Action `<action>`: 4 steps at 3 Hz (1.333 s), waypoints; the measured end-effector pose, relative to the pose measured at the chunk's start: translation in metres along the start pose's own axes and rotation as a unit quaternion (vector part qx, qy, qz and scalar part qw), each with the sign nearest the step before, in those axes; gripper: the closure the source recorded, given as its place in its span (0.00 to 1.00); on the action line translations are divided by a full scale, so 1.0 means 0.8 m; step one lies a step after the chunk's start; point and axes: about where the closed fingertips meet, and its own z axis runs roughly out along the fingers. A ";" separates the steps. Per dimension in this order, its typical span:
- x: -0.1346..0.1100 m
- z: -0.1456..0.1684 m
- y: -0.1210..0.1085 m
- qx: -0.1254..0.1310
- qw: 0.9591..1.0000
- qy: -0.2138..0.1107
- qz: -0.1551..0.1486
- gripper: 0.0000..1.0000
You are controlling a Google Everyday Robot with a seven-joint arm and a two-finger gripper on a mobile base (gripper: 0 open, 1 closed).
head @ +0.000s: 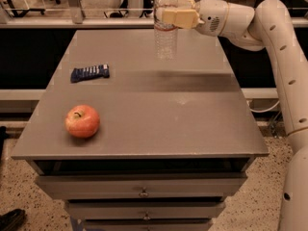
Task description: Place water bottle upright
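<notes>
Water bottle [166, 42], hand [170, 12] (closed) around upper body

Robot lab: claw [169, 13] over drawered table [159, 124]

A round red-and-yellow apple [83, 121] is being borne near the front left of a grey flat-topped metal table [168, 114], and a small dark blue striped packet [90, 73] is being borne farther back on its left. Both are being seen well apart from the gripper [171, 12], poised over the far edge.
</notes>
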 end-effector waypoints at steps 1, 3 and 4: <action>0.017 -0.017 -0.001 0.006 1.000 -0.008 0.023 1.00; 0.063 -0.039 -0.005 0.006 0.998 -0.008 0.054 1.00; 0.080 -0.046 -0.001 0.002 0.999 -0.018 0.040 0.76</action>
